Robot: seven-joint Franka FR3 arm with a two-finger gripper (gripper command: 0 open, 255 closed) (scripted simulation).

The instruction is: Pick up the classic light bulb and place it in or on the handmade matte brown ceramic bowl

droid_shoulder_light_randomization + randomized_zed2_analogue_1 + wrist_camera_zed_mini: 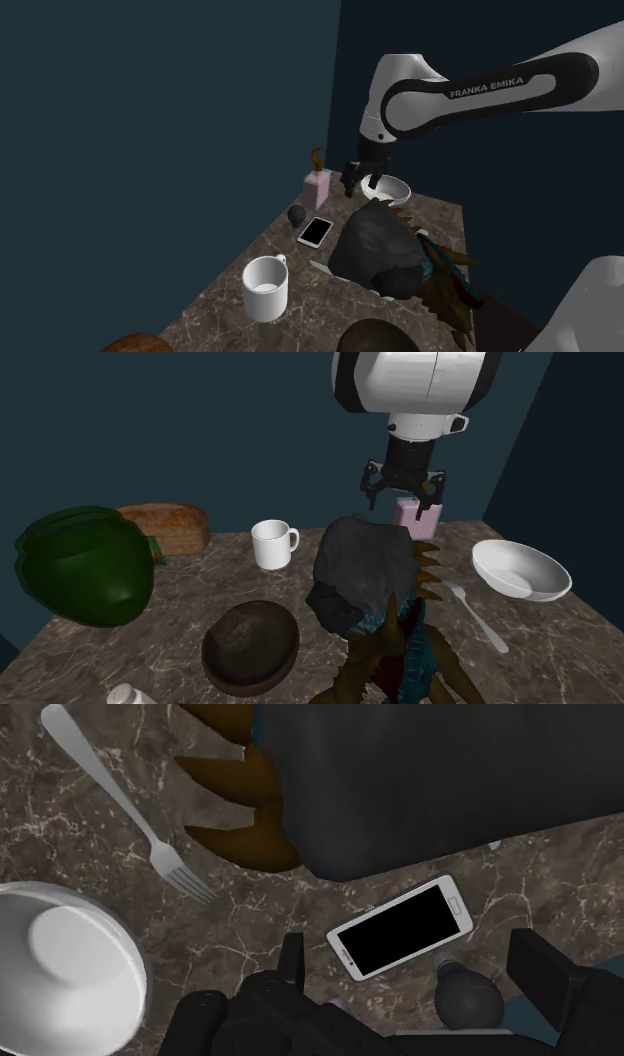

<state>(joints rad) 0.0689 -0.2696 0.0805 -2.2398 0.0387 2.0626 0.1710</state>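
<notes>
- the gripper [404, 497] hangs above the marble table [225, 290] with its two black fingers [292, 959] spread wide and nothing between them in contact; it holds nothing.
- the light bulb [468, 999], drawn dark grey here, lies on its side on the table just beside the phone [400, 926], with its narrow neck towards the phone.
- in the shoulder view the bulb sits near the pink box [317, 188], at the table's left edge, close to the wall.
- in the wrist view the bulb lies in the gap between the fingers, closer to one than the other, so the hand likely needs a small shift to centre it before going down.
- handling, as a judgement: the bulb should be very light, rigid, smooth and easily cracked; being round, it may roll or squirt out under a hard pinch.
- best hold is probably across the widest part of the globe, fingers closing gently; the neck is narrower and close to the phone.
- the brown bowl [250, 644] stands well apart, at the near end of the table past the big dark lump [365, 567] and the white mug [273, 544], so the carry must clear both.
</notes>
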